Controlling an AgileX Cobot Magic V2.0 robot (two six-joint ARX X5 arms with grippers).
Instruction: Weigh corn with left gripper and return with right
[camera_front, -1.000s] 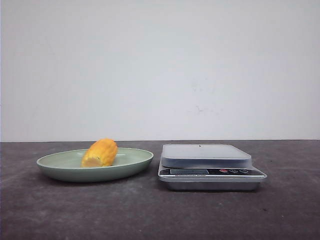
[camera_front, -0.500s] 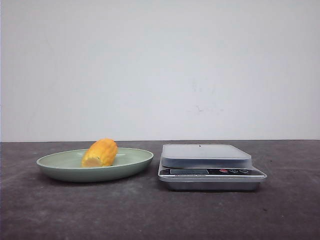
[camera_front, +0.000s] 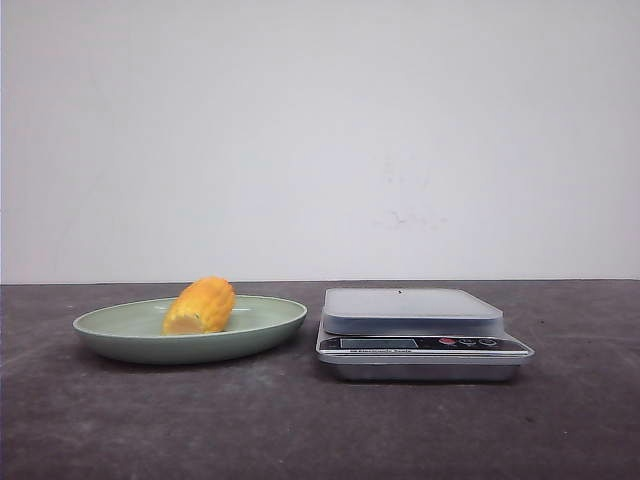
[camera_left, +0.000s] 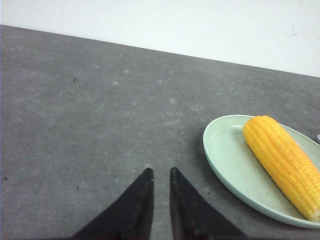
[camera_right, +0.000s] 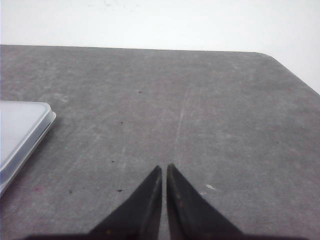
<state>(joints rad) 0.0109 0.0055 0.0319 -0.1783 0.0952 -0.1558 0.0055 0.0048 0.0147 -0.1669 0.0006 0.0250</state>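
While the corn cob (camera_left: 282, 164) is lying untouched in the green plate (camera_left: 223, 165), the closed left gripper (camera_left: 159, 173) is needing to open wide and straddle the cob's middle; the right gripper (camera_right: 164, 168) is sitting closed.

Dark grey desk (camera_front: 300, 430) across the lower frame — green plate (camera_front: 262, 330) lower left, silver scale (camera_front: 420, 345) just right of it.

From my left wrist camera the plate (camera_left: 220, 165) and corn (camera_left: 282, 162) run off the frame edge. My right wrist camera crops the scale (camera_right: 20, 135). I can't read the scale's display (camera_front: 378, 343) in front.
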